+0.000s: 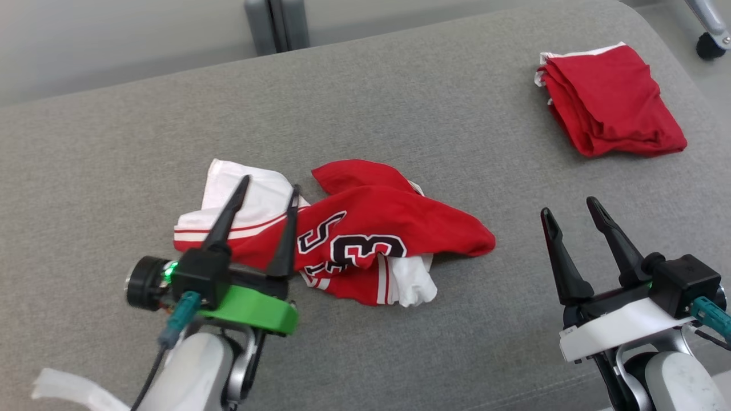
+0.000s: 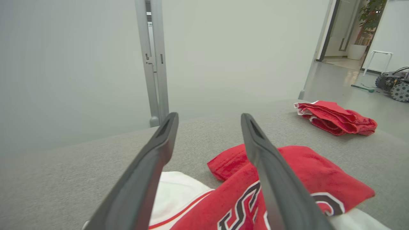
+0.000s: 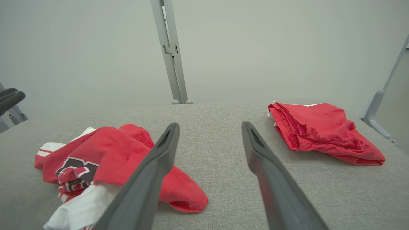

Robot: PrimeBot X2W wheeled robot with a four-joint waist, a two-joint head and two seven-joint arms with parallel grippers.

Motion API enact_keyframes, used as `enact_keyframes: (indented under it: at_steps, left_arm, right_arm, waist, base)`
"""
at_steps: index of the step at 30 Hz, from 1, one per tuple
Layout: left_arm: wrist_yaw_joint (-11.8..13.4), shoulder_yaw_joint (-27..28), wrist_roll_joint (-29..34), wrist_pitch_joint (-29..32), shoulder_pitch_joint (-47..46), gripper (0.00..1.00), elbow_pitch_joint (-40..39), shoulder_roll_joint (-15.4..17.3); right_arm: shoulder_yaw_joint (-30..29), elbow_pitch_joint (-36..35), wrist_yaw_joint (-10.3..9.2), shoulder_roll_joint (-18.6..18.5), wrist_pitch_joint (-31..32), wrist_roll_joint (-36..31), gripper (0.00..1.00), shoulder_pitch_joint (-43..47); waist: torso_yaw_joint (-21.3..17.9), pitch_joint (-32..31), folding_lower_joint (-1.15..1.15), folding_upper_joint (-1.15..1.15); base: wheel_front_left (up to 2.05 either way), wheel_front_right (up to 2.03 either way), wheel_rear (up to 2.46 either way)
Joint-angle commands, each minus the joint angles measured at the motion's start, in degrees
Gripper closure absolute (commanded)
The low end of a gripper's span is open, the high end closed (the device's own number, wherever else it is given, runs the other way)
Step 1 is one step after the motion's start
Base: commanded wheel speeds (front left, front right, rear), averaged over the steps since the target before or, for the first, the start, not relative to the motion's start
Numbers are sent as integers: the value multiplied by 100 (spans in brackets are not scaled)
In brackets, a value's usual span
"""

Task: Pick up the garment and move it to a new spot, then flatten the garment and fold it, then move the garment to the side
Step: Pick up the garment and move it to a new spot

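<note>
Your left gripper (image 1: 271, 183) hangs wide open, holding nothing. The crumpled red-and-white garment (image 1: 371, 225) lies on the grey surface (image 1: 400, 103) directly under and ahead of its fingers. Your right gripper (image 1: 569, 206) is also spread and empty, well to the garment's right.

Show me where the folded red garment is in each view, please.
Head view: folded red garment, upper right.
Left wrist view: folded red garment, right, mid-height.
Right wrist view: folded red garment, right of centre.
Shared landmark: the crumpled jersey, to its left in all three.
</note>
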Motion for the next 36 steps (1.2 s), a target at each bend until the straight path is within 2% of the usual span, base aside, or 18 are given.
enact_keyframes:
  at_steps: [1,7,13,27,36]
  left_arm:
    - [138,156,-54,-26,190,0,-71,122]
    - [538,833,-225,-80,780,0,-313,535]
    - [625,982,-321,42,1239,0,-513,766]
    - [696,780,-329,264,1749,0,-650,837]
    - [769,751,-331,301,1738,0,-688,835]
  right_arm:
    - [-10,-35,0,-13,40,-6,0,109]
    - [-109,-147,0,-20,156,-1,0,249]
    - [-207,-186,0,0,253,0,0,447]
    - [-253,-319,0,69,420,17,0,934]
    - [-301,-417,0,113,478,4,0,967]
  waist:
    - [493,-469,0,0]
    - [833,-648,0,0]
    - [1001,-807,0,0]
    - [875,-1082,0,0]
    - [914,-1067,0,0]
  base:
    - [0,0,0]
    - [0,0,0]
    - [0,0,0]
    - [0,0,0]
    - [0,0,0]
